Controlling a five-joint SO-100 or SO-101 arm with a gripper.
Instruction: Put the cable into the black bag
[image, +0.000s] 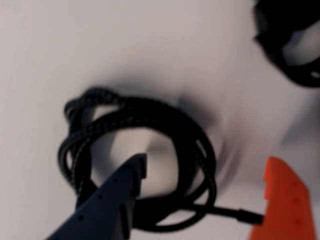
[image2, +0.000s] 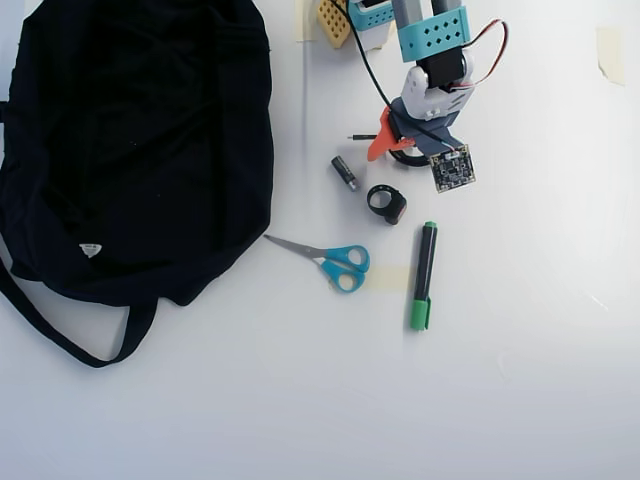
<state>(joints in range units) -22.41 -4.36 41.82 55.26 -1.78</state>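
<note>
Wrist view: the claw (image: 200, 175) hangs wide open and empty over a coiled black braided cable (image: 150, 120) on the white counter (image: 75, 50), blue finger inside the coil. Closing could pinch only one loop, letting the coil unravel. The black bag (image2: 130, 140) lies well apart.

We see the cable (image: 150, 117) sheathed in black braided fabric, rough and matt. The fingers (image: 287, 200) look like matt moulded plastic, one dark blue, one orange. The bag (image2: 135, 140) is soft black cloth, creased and dull. The table (image2: 520, 380) is smooth, white and faintly glossy. The scissors (image2: 325, 258) have shiny metal blades and glossy blue plastic handles; the marker (image2: 424, 275) is smooth plastic.
</note>
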